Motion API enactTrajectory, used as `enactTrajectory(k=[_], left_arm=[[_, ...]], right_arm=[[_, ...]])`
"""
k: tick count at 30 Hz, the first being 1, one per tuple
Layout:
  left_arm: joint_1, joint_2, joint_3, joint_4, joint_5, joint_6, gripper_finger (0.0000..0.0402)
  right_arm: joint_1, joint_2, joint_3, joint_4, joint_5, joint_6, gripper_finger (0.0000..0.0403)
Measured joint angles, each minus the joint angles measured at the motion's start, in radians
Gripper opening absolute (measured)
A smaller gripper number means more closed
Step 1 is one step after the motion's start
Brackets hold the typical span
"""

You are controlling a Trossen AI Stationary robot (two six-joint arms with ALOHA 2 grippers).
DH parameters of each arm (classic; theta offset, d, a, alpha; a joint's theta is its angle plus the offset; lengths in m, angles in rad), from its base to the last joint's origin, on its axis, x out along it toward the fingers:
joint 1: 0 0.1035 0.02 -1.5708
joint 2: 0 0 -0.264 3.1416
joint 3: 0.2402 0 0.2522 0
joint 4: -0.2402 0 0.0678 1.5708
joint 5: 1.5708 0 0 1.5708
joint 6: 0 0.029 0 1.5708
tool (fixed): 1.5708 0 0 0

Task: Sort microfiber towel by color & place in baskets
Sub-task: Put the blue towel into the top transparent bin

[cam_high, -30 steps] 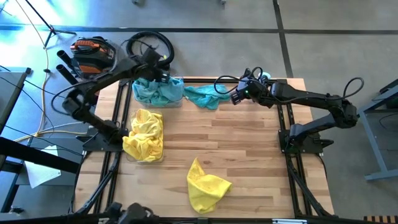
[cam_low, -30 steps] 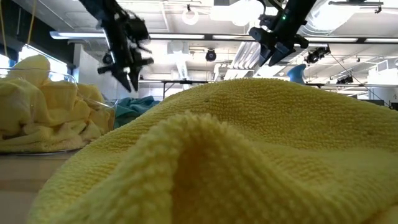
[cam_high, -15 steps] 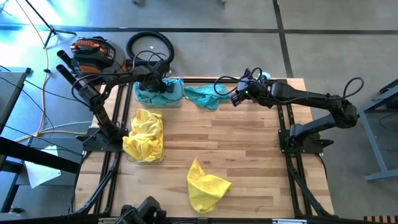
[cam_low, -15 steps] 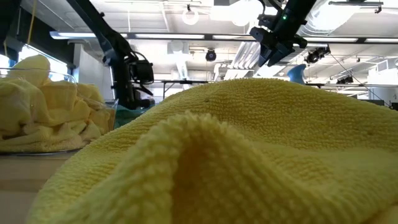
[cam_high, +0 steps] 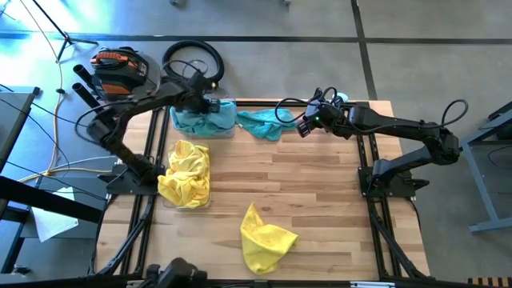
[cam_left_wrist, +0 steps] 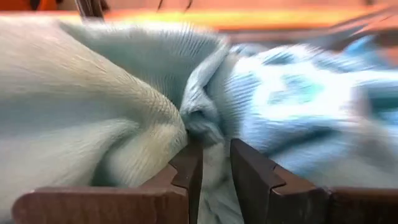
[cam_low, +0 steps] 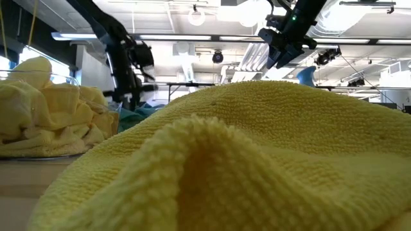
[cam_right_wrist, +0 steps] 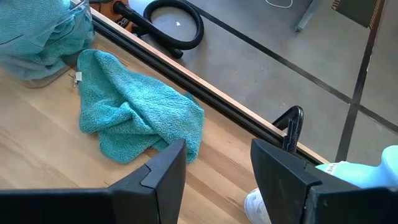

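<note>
Left end effector (cam_high: 210,105) sits down in the clear plastic basket (cam_high: 230,128) at the far left corner of the wooden surface (cam_high: 320,192), its two dark fingers (cam_left_wrist: 186,177) nearly together and pressing down on the teal-blue microfiber towels (cam_left_wrist: 205,118) piled there. From above, that teal heap (cam_high: 200,122) fills the basket and the end effector is buried in its top.

Right end effector (cam_high: 303,122) hovers above the far edge of the surface with its fingers spread apart and nothing between them. A loose teal-blue microfiber towel (cam_high: 262,124) lies crumpled on the wood just beside it, between it and the teal basket; the right wrist view shows this cloth (cam_right_wrist: 137,121) ahead of the open fingers (cam_right_wrist: 165,171), not touched by them.

A second clear basket (cam_high: 186,202) stands on the left side of the surface, heaped with bright yellow microfiber towels (cam_high: 186,174). One more yellow towel (cam_high: 266,237) lies alone near the front edge, filling most of the low view (cam_low: 257,160).
</note>
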Motion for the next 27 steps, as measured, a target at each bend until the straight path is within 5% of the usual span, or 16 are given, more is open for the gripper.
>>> enactTrajectory(k=[6, 13, 19, 27], left_arm=[[0.0, -0.181, 0.0, -0.024, -0.022, -0.008, 0.0069], [0.001, -0.282, 0.002, -0.233, -0.246, -0.008, 0.0069], [-0.007, -0.205, 0.002, -0.365, -0.354, -0.008, 0.0069], [-0.025, 0.019, 0.002, -0.348, -0.346, 0.012, 0.0069]], right_arm=[[0.0, 0.0, 0.0, 0.0, 0.0, 0.0, 0.0179], [0.0, 0.0, 0.0, 0.011, 0.0, 0.003, 0.0179], [-0.008, 0.0, 0.0, 0.047, 0.0, -0.022, 0.0179], [-0.01, 0.0, 0.0, 0.068, -0.003, -0.023, 0.0179]])
